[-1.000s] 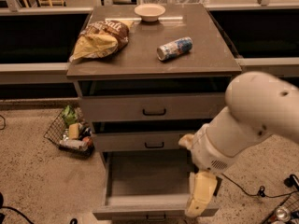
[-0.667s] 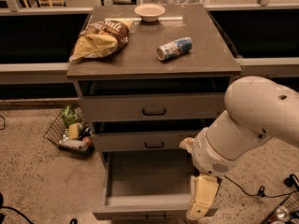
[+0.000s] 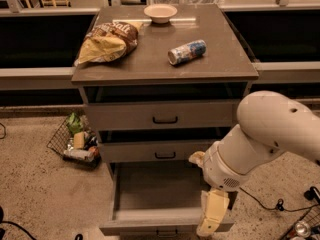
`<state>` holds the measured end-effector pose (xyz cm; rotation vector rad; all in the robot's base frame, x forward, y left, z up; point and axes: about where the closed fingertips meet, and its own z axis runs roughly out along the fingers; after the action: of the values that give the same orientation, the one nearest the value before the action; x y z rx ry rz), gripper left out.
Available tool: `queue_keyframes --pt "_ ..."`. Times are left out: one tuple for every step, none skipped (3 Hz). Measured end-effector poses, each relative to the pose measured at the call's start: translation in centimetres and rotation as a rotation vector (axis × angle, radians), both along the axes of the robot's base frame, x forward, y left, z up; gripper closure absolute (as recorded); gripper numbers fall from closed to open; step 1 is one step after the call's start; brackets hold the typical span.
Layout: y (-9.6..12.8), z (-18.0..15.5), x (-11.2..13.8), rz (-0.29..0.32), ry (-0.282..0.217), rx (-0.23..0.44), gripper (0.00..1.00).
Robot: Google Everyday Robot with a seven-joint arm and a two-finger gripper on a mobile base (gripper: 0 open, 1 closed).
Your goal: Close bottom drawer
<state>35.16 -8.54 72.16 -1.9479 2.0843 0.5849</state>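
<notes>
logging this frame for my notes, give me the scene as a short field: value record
bottom drawer: pulled far out, not yet closed
gripper: pointing down at the open drawer's front right corner
arm: reaching in from the right, in front of the cabinet
cabinet top: chip bag, bowl, can lying on its side
floor, left of cabinet: wire basket with items inside

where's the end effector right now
In the camera view the end effector hangs low on the right, at the front right corner of the pulled-out bottom drawer, below the middle drawer.
</notes>
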Motion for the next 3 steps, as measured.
queue_keyframes --pt "1.2 -6.0 0.1 0.058 0.032 0.029 0.0" --pt "2.6 -13.7 0.3 0.095 0.085 0.078 0.0" --pt "4.6 -22.8 -0.2 0.099 0.155 0.175 0.0"
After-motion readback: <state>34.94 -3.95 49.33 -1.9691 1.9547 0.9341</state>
